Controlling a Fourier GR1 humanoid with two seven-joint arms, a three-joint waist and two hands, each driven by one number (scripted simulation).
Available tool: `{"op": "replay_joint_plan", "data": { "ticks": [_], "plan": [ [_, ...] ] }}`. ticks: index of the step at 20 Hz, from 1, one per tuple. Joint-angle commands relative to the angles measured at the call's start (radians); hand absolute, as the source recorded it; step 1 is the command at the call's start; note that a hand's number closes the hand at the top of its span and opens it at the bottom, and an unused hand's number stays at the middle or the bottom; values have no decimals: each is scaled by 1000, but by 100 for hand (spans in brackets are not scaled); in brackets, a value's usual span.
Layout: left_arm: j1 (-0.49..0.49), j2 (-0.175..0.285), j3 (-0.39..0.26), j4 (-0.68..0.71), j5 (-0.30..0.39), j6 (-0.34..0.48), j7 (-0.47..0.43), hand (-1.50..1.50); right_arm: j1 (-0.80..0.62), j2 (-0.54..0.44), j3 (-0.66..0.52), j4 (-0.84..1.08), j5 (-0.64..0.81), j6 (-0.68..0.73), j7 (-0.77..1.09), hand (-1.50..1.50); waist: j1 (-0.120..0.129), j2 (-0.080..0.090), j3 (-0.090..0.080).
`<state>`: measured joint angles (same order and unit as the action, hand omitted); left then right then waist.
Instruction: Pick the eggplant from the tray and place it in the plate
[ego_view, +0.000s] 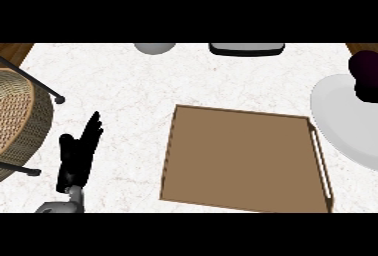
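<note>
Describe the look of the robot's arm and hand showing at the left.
The left hand is black, with slim fingers and a thumb. Beneath it a short stretch of rounded grey forearm shows at the lower edge. No cables or markings are visible.

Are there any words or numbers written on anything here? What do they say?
There are none to read.
The brown tray, the white plate, the wicker basket and the counter bear no letters, numbers or signs.
The grey round thing and the dark-rimmed thing, both cut off at the top edge, show no writing either.
</note>
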<state>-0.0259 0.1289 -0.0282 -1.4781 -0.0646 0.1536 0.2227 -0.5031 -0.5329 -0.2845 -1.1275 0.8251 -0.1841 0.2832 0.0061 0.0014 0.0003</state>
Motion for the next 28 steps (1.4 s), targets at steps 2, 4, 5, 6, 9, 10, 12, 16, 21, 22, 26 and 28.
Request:
{"op": "replay_joint_plan", "data": {
  "ticks": [2, 4, 5, 6, 9, 10, 12, 16, 21, 22, 26, 28],
  "plan": [
    [9, -16, -10, -20, 9, -15, 9, 0, -108, -76, -54, 315, 9, -62, -128, 150, 16, 5, 1],
    [39, -30, -38, -65, -30, 16, 24, 0, -111, -101, -64, 374, -12, -19, -156, 150, 14, 3, 1],
    [-12, 3, 7, -41, -1, -13, 59, 0, -135, -78, -48, 395, 5, -36, -131, 150, 9, 3, 0],
    [-22, 18, 29, 12, 9, -22, 14, 0, -76, -78, -60, 452, -15, -32, -210, 150, 16, 9, 1],
    [-19, -45, -33, 10, -47, 30, 16, 0, -128, -108, -72, 536, -49, 70, -234, 150, 12, 6, 1],
    [13, -2, -2, -10, -10, -20, -17, 0, -142, -112, -81, 612, -41, 34, -274, 150, 24, 9, 2],
    [-40, -32, -13, 14, -28, 14, 26, 0, -145, -122, -80, 636, -73, 162, -285, 150, 18, 9, 2],
    [-24, -23, -2, 24, -4, -20, -10, 0, -155, -148, -72, 758, -51, 196, -333, -150, 19, 9, 2],
    [1, -20, -1, 13, -32, 2, -29, 0, -151, -193, -109, 786, -106, 242, -561, -150, 12, 6, 2],
    [36, -33, -20, -29, -20, -10, -7, 0, -141, -139, -123, 767, -122, 169, -567, -150, 12, 3, 2],
    [-10, -10, 25, 3, -5, -6, 13, 0, -183, -157, -284, 721, -308, 240, -695, -150, -10, -2, 3],
    [14, -36, -1, 19, -18, 1, -27, 0, -171, -157, -381, 740, -405, 251, -737, -150, -14, 1, 4]
  ]
}}
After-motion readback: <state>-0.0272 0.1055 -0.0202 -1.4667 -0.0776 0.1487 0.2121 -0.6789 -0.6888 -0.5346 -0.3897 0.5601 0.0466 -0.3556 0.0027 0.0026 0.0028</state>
